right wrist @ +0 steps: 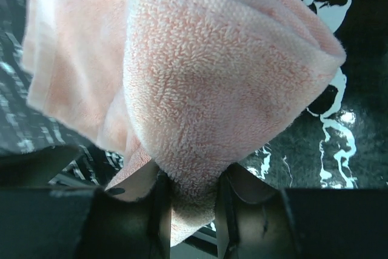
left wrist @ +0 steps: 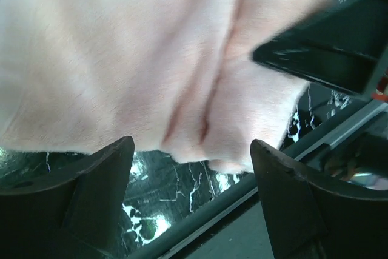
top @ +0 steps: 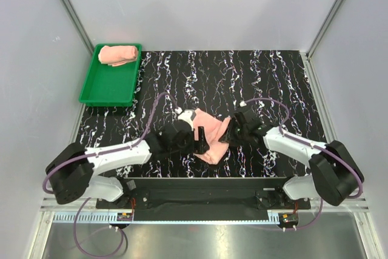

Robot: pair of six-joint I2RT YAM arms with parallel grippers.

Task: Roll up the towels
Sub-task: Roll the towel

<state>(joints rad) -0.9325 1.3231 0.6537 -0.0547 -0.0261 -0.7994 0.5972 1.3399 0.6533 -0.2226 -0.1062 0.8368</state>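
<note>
**Now on the second towel**

Plainly half the job is done: the rolled towel point(top: 119, 54) lies at the far end of the green tray point(top: 103, 92), at about ten o'clock on the black marbled table point(top: 267, 83); the second towel point(top: 211, 139) lies bunched and partly folded at six o'clock, near the arm bases, between the two claws; the step in hand, I judge, is spreading it out straight.

The right gripper point(right wrist: 191, 201) is clamped tight on a thick fold of terry, the cloth ballooning out beyond its fingers; it sits at the towel's three o'clock side. The left gripper point(left wrist: 191, 147) stands wide open with nothing between its fingers point(left wrist: 100, 180); the towel's edge lies just past the tips, and this claw is at the nine o'clock side.

The next move likely calls for the left claw to pin or take that edge while the right draws its fold out away from it; the loose layers could slip and leave the roll slack.
</note>
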